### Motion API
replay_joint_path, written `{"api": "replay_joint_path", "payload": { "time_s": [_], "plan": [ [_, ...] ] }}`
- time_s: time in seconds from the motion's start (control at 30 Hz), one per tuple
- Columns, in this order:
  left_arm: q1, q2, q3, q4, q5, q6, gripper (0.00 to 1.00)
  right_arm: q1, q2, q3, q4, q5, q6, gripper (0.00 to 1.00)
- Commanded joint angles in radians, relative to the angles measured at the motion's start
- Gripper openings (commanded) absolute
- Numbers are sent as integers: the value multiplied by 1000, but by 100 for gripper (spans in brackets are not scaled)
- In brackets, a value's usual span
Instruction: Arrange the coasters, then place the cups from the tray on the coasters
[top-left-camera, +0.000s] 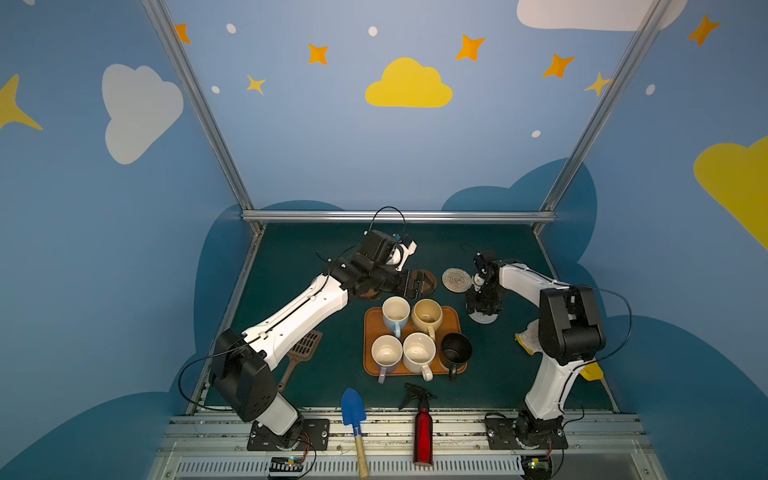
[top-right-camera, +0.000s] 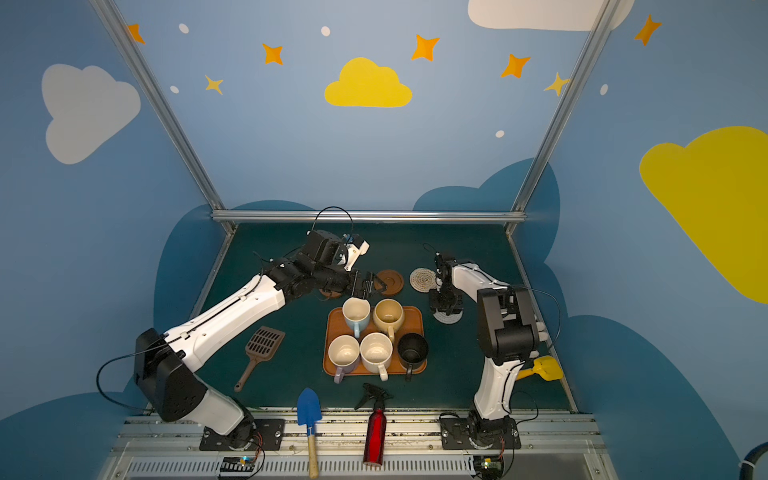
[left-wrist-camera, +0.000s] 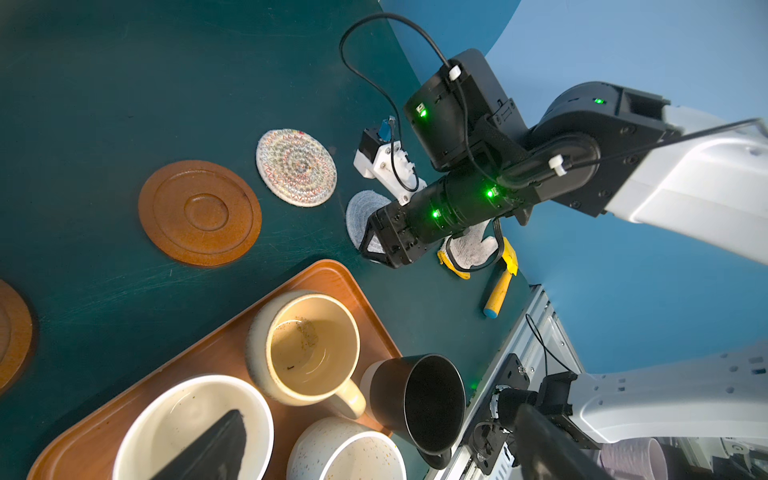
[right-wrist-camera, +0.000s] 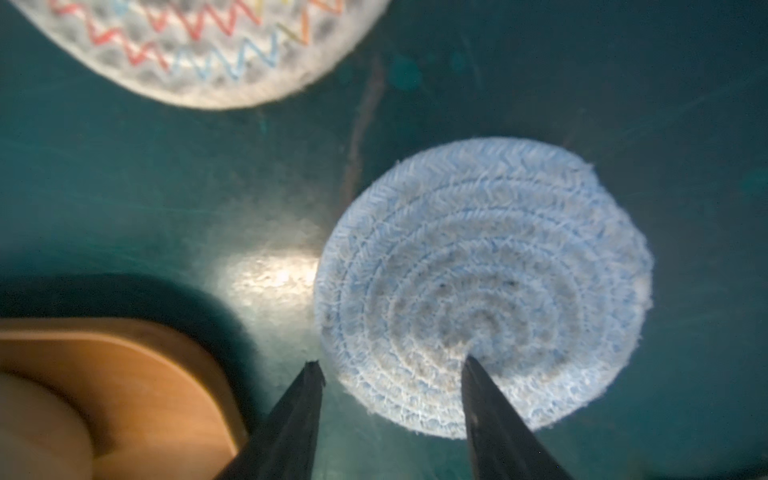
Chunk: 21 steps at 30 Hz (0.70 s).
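right gripper fingers, part spread, straddle the rim of the pale grey coaster lying on the table beside the tray; keep tips low, close slowly so it won't skid.

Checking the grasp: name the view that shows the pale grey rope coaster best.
The right wrist view: the pale grey rope coaster lies close and nearly whole. In both top views the right gripper covers most of it; the left wrist view shows part.
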Motion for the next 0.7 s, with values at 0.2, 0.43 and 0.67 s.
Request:
{"api": "replay_joint_path", "payload": {
  "time_s": [0.2, 0.43, 0.67],
  "plan": [
    [20, -64, -49, 25, -15, 6, 100, -65, 127, 134, -63, 63, -38, 52],
    [36, -98, -77, 31, -30, 0, 100, -115, 199, 260, -80, 45, -61, 50],
    [41, -99, -68, 18, -37, -2, 100, -135, 304, 419, -129, 36, -78, 50]
  ]
}}
